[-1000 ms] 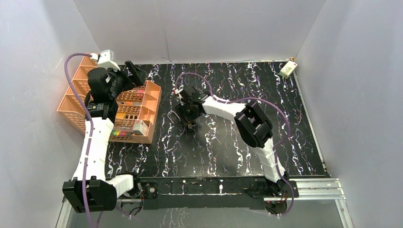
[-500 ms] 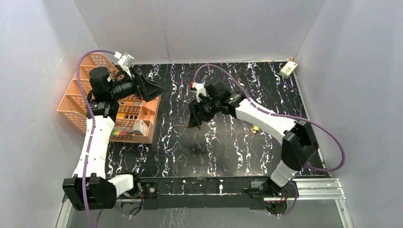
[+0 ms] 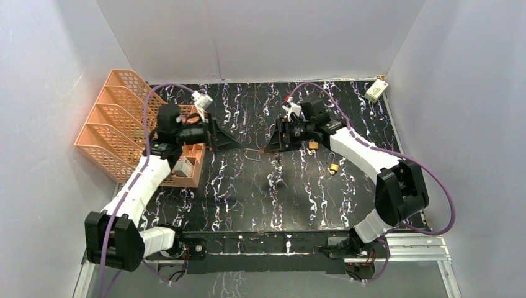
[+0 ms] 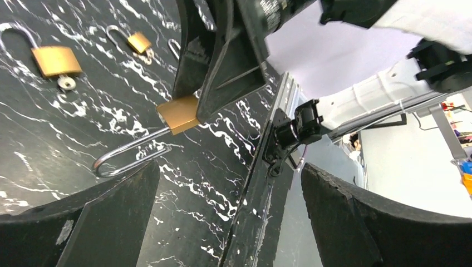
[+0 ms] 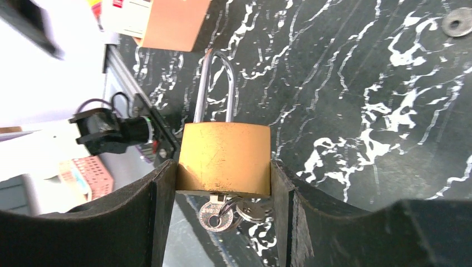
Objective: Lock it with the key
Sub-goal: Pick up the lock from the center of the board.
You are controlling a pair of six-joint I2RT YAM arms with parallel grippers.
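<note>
A brass padlock (image 5: 225, 158) with a long steel shackle (image 5: 214, 83) is clamped by its body between the fingers of my right gripper (image 5: 224, 183). The key (image 5: 217, 214) sits in its underside, and a ring with a second key hangs from it. In the top view the right gripper (image 3: 268, 149) holds the padlock (image 3: 263, 150) above the table's middle, shackle pointing left. My left gripper (image 3: 231, 143) faces it from the left, a short gap away, open and empty. In the left wrist view the padlock (image 4: 178, 114) lies ahead of the open left gripper (image 4: 231, 222).
Two smaller brass padlocks (image 3: 314, 146) (image 3: 334, 167) lie on the black marbled table right of the right gripper. An orange basket (image 3: 118, 124) stands at the left edge, a white box (image 3: 376, 90) in the back right corner. A round-headed key sits in one padlock.
The right arm has lifted the padlock and carried it rightward, uncovering the two small padlocks. The left gripper has swung from above the basket toward the table's middle and now faces the padlock.
</note>
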